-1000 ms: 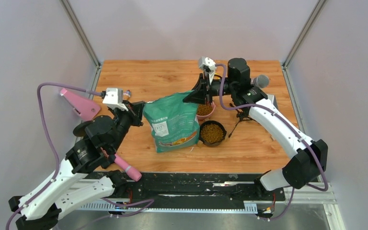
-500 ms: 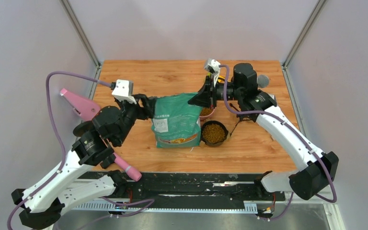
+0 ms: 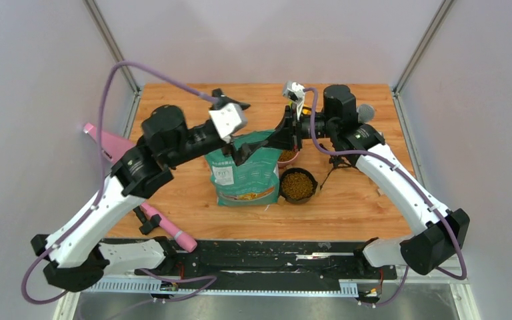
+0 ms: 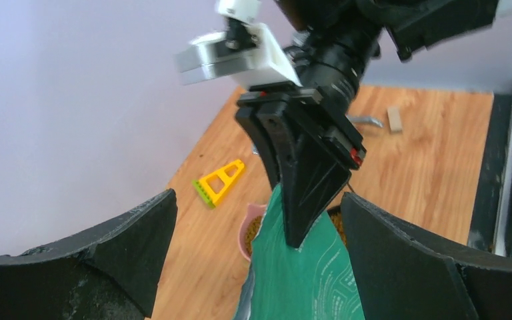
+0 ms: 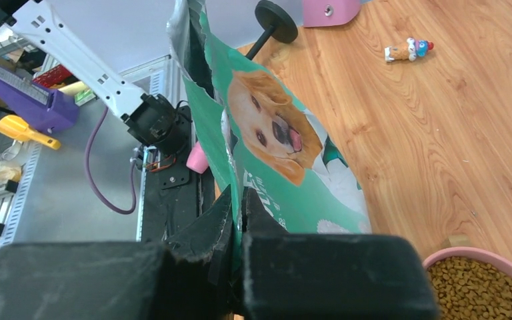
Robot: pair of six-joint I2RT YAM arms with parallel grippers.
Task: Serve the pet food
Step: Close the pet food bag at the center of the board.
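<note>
Left gripper [image 3: 237, 152] swung up over teal-green dog-print bag [image 3: 243, 179], jaws released wide, right gripper [image 5: 237, 207] clenched on bag top, brown kibble [image 3: 297, 185] in black round bowl [image 3: 280, 191] just beside.

The left arm [image 3: 100, 213] and right arm [image 3: 390, 177] share white shell links joined by bulky black round joints. A purple cable [image 3: 107, 100] trails along each to a white camera block [image 3: 229, 120] behind the hand. The left gripper [image 3: 241, 151] and right gripper [image 3: 275, 137] carry matte black, wedge-shaped fingers [image 4: 117, 250] with a rough grain.

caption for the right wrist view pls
Right claw shut on the edge of the teal-green dog-print food bag, pink round bowl of brown kibble nearby.
</note>
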